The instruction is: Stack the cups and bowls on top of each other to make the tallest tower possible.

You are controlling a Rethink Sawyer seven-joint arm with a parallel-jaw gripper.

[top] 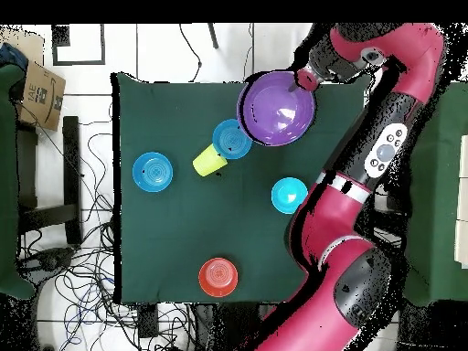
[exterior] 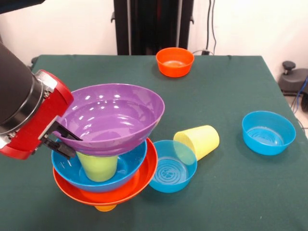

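So the red and black gripper (exterior: 61, 140) has its dark fingers (exterior: 67, 134) pinched on the rim of the large glossy purple plastic bowl (exterior: 111, 118), one finger inside, one under the lip. That bowl sits tilted on an upright lime green tumbler (exterior: 98, 167), which stands in the big blue bowl (exterior: 126, 168) nested in the wider orange bowl (exterior: 144, 180), all perched on an orange cup (exterior: 105, 208) at the near left of the green table (exterior: 226, 96). Just beside the stack, a medium blue bowl (exterior: 172, 167) stands upright, touching the tipped-over ribbed pale yellow cup (exterior: 198, 140). Another blue bowl (exterior: 268, 132) and a small orange bowl (exterior: 175, 61) sit well apart.
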